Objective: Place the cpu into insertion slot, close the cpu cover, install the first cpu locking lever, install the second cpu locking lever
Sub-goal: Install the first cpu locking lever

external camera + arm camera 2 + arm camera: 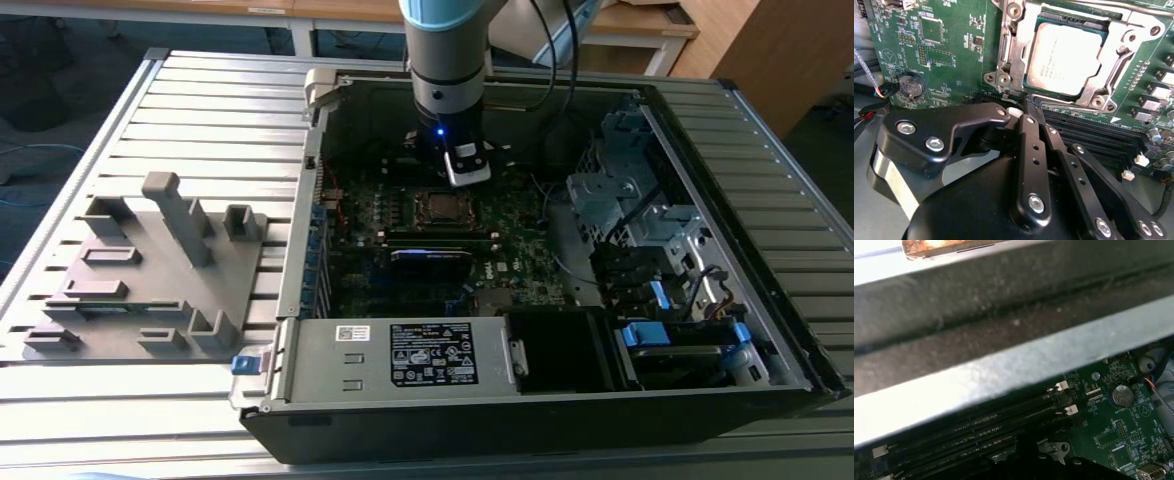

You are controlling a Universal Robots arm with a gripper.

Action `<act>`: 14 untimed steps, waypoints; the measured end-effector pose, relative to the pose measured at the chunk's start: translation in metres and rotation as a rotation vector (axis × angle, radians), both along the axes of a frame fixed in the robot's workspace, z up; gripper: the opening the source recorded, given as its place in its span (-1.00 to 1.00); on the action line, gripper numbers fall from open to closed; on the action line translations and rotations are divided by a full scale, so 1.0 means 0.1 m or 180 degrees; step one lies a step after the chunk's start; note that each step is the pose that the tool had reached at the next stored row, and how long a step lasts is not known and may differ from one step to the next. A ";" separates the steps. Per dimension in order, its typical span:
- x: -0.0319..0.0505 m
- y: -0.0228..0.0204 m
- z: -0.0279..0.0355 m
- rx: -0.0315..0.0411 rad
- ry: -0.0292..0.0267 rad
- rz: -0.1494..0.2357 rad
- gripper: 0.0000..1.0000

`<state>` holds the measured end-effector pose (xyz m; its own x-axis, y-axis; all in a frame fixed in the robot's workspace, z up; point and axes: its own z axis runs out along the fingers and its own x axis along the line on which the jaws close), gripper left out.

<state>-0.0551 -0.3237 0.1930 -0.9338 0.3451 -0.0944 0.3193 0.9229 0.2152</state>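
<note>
The cpu point(1064, 59) is dull metal, the cpu cover point(1117, 54) perhaps glossier.

The cpu point(1064, 57) is seen as dull silver-grey, the cpu cover point(1012, 50) as shiny silver, the motherboard point(949, 60) as green; the desk point(200, 110) is apparently ribbed pale grey.

The cpu point(1064, 57), a square chip with a dull silver top, sits flat in the black insertion slot point(1107, 75). The shiny silver cpu cover point(1014, 50) lies down around it, framing the chip.
</note>
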 end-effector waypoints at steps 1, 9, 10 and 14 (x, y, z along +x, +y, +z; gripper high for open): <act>0.000 0.000 0.001 0.0000 0.0000 0.0000 -0.79; 0.000 0.000 0.086 0.0002 0.0000 0.0000 -0.79; 0.000 0.001 0.087 0.0004 0.0000 0.0000 -0.79; -0.002 0.010 0.088 0.0021 0.0000 -0.0002 -0.79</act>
